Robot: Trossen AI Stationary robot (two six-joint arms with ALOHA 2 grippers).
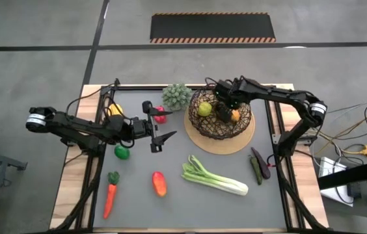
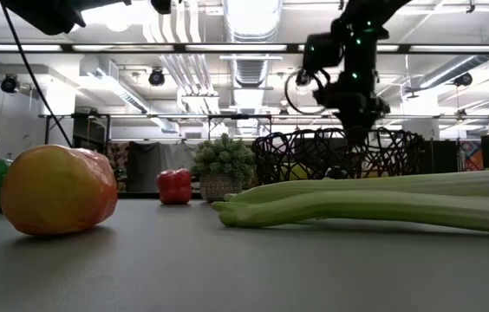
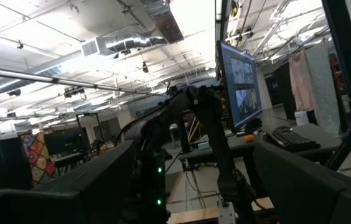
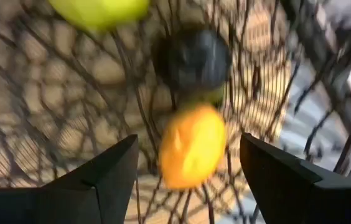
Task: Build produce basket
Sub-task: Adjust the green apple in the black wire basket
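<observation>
The dark wire-mesh basket (image 1: 204, 130) sits on a flat tan mat (image 1: 243, 144). Inside it lie a yellow-green piece (image 1: 204, 109), an orange piece (image 1: 235, 116) (image 4: 191, 146) and a dark round piece (image 4: 194, 57). My right gripper (image 1: 226, 106) (image 4: 188, 168) (image 2: 354, 117) reaches down into the basket, open, its fingers on either side of the orange piece without touching it. My left gripper (image 1: 158, 125) (image 3: 191, 183) hovers open left of the basket, next to a red piece (image 1: 161, 116). Its wrist view looks up into the room.
On the table lie a leek-like stalk (image 1: 213, 177), a red-orange piece (image 1: 159, 183) (image 2: 58, 189), a carrot (image 1: 110, 195), a green piece (image 1: 122, 153), a yellow piece, a dark purple piece and a dark green piece. A small potted plant (image 1: 177, 95) stands left of the basket.
</observation>
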